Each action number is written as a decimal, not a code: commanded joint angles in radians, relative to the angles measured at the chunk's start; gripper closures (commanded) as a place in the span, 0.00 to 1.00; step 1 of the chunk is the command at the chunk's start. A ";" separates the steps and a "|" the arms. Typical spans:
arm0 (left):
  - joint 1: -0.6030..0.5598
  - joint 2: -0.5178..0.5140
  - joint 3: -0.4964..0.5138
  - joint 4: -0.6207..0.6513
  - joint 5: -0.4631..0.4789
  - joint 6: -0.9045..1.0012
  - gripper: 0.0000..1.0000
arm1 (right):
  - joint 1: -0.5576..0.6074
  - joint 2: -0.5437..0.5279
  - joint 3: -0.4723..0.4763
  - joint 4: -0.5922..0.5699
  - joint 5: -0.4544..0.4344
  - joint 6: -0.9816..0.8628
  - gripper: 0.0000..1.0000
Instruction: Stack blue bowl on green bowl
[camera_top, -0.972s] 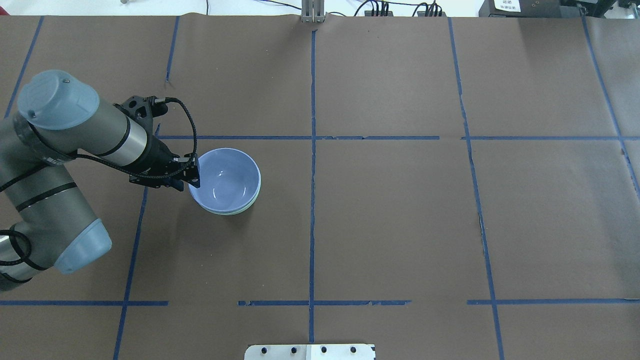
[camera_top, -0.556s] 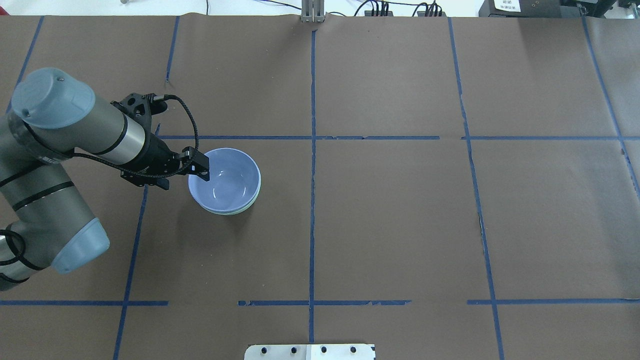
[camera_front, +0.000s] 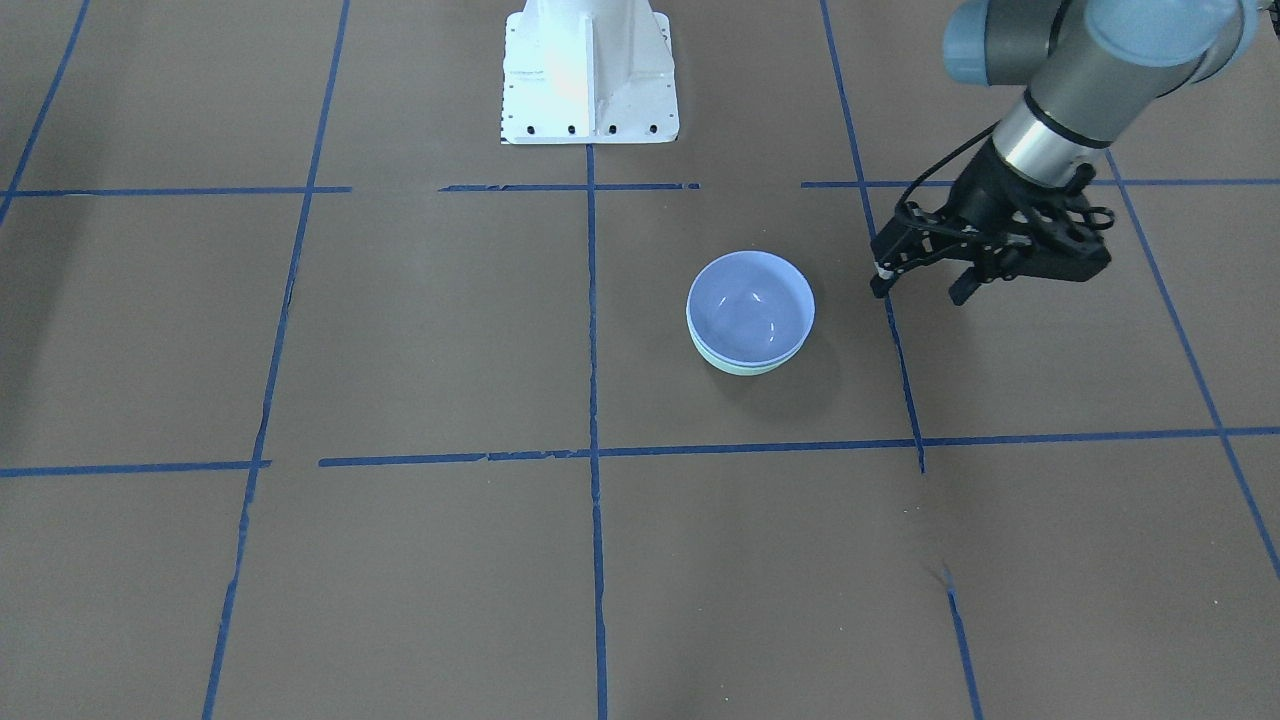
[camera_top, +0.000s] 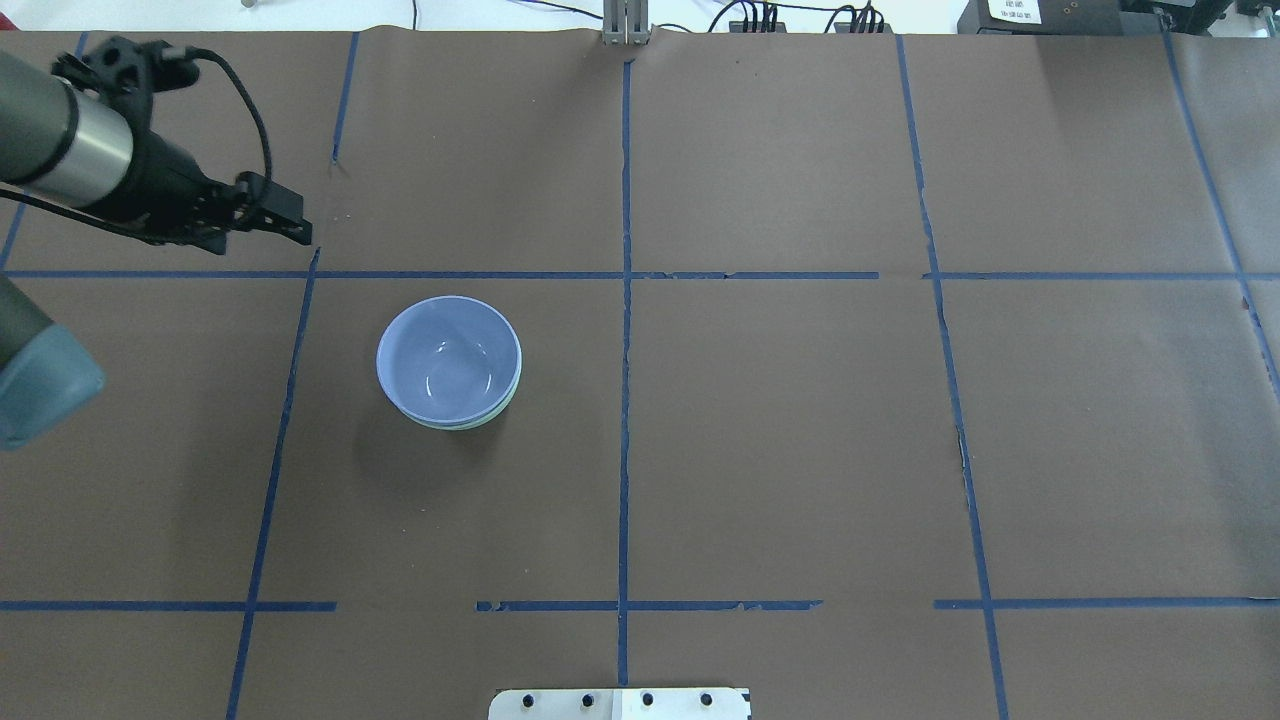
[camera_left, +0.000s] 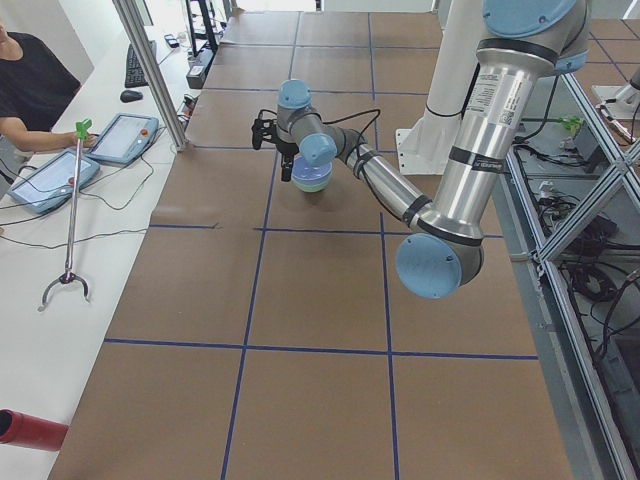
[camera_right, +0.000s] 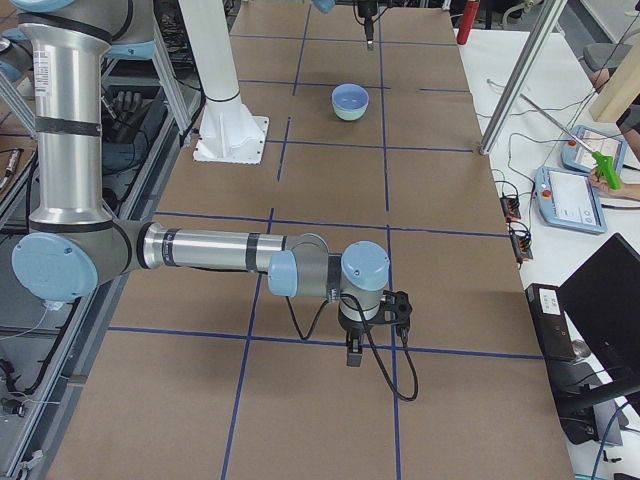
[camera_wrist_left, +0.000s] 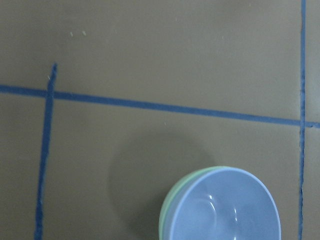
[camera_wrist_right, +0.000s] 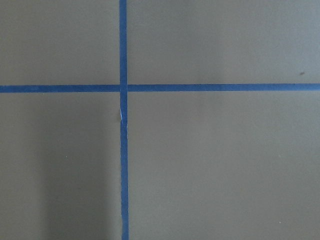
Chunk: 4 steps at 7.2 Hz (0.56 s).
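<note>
So the blue bowl (camera_top: 448, 360) is already sitting nested inside the green bowl (camera_front: 745, 369). You only get a thin mint sliver of rim peeking out on one side. The pair sits on the bench (camera_top: 800, 450) just left of the centre tape line, on the robot's left half. To me that reads as the stack being done, though the blue one looks slightly off-centre, since the green edge shows on one side only.

The relation that matters: the left jaws are apart and empty, hanging off the end of the left arm (camera_top: 90, 165), clear of both bowls. From those jaws the stack lies toward the robot's right and, going by the overhead view, a bit back toward its base. The left wrist view agrees, with the bowls down in the lower right part of the frame and cut off by its edge. A bowl is round, so there's no long axis to line up with.

The right arm (camera_right: 210, 250) is way off at the other end of the bench and its wrist view shows only tape and paper. The right jaws are apart.

If anything needed a nudge, the left arm is clearly the nearer one. I'd guess it just needs to back away without clipping the rim.
</note>
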 joint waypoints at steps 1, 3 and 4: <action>-0.141 0.069 0.005 0.076 -0.002 0.369 0.00 | 0.000 0.000 0.000 0.000 0.000 0.000 0.00; -0.308 0.132 0.089 0.089 0.000 0.733 0.00 | 0.000 0.000 0.000 0.000 0.000 0.000 0.00; -0.381 0.166 0.138 0.092 -0.003 0.838 0.00 | 0.000 0.000 0.000 0.000 0.000 0.000 0.00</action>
